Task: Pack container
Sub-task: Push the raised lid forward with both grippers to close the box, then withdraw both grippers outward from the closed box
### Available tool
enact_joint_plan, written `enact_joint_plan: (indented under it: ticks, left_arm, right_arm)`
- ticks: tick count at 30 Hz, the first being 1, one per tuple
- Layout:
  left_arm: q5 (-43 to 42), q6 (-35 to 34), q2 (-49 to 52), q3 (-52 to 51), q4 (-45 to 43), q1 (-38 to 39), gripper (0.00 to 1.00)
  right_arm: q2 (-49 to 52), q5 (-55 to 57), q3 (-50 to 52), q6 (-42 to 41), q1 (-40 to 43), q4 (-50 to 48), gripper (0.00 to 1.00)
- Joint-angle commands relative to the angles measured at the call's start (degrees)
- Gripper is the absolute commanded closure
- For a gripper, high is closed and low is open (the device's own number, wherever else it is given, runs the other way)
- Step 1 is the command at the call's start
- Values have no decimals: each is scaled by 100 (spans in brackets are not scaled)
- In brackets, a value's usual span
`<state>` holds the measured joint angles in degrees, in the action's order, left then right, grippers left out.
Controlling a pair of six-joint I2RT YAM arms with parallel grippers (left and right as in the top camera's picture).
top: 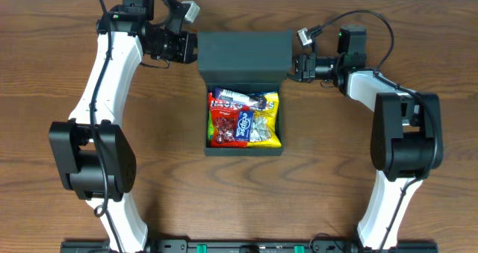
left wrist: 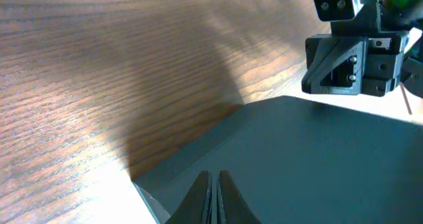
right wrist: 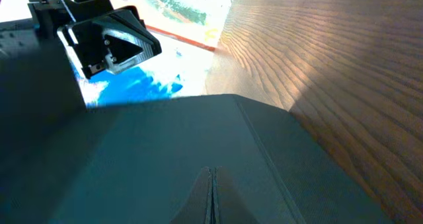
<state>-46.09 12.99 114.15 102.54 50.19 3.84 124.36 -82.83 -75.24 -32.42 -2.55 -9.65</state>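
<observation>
The dark teal container (top: 244, 149) sits at the table's middle with its flap lid (top: 243, 55) swung up at the back. Inside lie several snack packets (top: 244, 119) in red, blue, yellow and silver. My left gripper (top: 190, 50) is shut, its tips against the lid's left side; in the left wrist view its closed fingers (left wrist: 213, 174) rest over the lid surface (left wrist: 310, 158). My right gripper (top: 295, 66) is shut at the lid's right side; in the right wrist view its closed fingers (right wrist: 210, 170) lie on the lid (right wrist: 165, 138). Nothing shows between either pair of jaws.
Brown wooden table (top: 75, 59) all round the box. The right arm's gripper head (left wrist: 344, 59) shows across the lid in the left wrist view, and the left arm's head (right wrist: 109, 42) in the right wrist view. Both arm bases stand at the near edge.
</observation>
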Motion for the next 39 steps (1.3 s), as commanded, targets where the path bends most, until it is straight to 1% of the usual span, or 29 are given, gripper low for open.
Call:
enact_joint_plan:
  ticks: [1, 5, 8, 14, 17, 19, 21, 26, 29, 31, 32, 35, 39]
  left_arm:
    - [24, 247, -109, 129, 48, -7, 94]
    - [177, 245, -109, 129, 52, -7, 94]
    - [354, 197, -109, 129, 66, -7, 94]
    - [997, -452, -114, 129, 170, -7, 94]
    - [1086, -496, -212, 129, 385, -7, 94]
    - [1397, -857, -369, 129, 391, -11, 94]
    - [1572, -990, -555, 129, 424, -11, 94]
    - [1602, -1045, -1287, 129, 793, -11, 94]
    - [1609, -1034, -1663, 129, 1054, -11, 95]
    - [1606, -1014, -1858, 129, 1213, -11, 94]
    - [1606, -966, -1965, 129, 1353, -11, 94]
    - [1604, -824, -2179, 118, 1757, -4, 94]
    - [1458, -577, -2369, 111, 2225, -4, 94]
  right_arm:
    - [50, -142, -13, 76, -52, 28, 98]
    - [50, -11, -13, 76, -52, 28, 98]
    - [50, 339, -13, 70, -52, 44, 98]
    - [50, 1961, -13, -118, -48, 468, 98]
    - [2, 2457, -15, -87, -31, 433, 98]
    - [-70, 2791, -28, 133, -31, 437, 98]
    - [-133, 3101, -68, 186, -31, 431, 98]
    - [-289, 3202, -431, 184, 20, 492, 98]
    - [-577, 3206, -470, 188, 20, 540, 99]
    - [-787, 3209, -470, 341, 4, 737, 98]
    - [-940, 3281, -470, 555, -4, 988, 98]
    - [-1412, 3864, -470, 975, -28, 1996, 98]
    - [-2087, 4413, -470, 1298, -92, 3265, 98]
